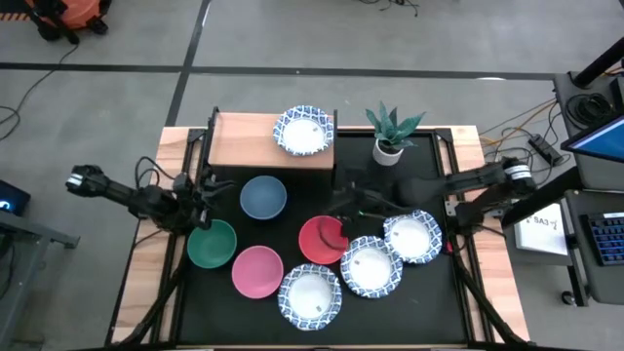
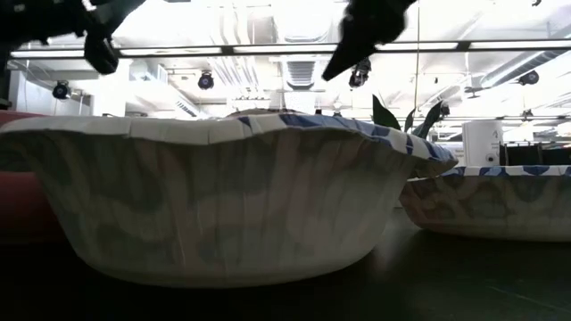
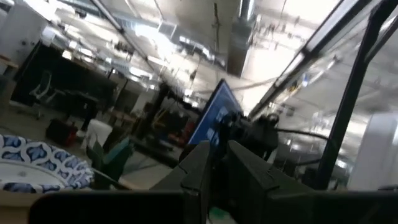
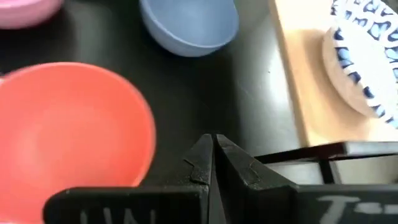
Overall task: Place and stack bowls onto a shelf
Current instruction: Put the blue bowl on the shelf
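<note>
The shelf [image 1: 255, 144] stands at the table's far left with one white, blue-rimmed bowl [image 1: 303, 130] resting on its wooden top, also seen in the right wrist view [image 4: 364, 62]. On the black table sit the blue bowl [image 1: 263, 197], green bowl [image 1: 212, 244], pink bowl [image 1: 257, 271], red bowl [image 1: 320, 242] and three patterned bowls [image 1: 310, 296] [image 1: 370, 266] [image 1: 412, 236]. My left gripper [image 1: 214, 187] hovers shut in front of the shelf's left end. My right gripper [image 4: 214, 149] is shut and hovers between the red bowl [image 4: 68, 124] and the shelf, touching nothing.
A white plant pot [image 1: 388, 149] with a green plant stands just right of the shelf. Bare black table lies between the blue bowl and the red bowl. In the low view a patterned bowl [image 2: 223, 196] fills the foreground, with both grippers high above it.
</note>
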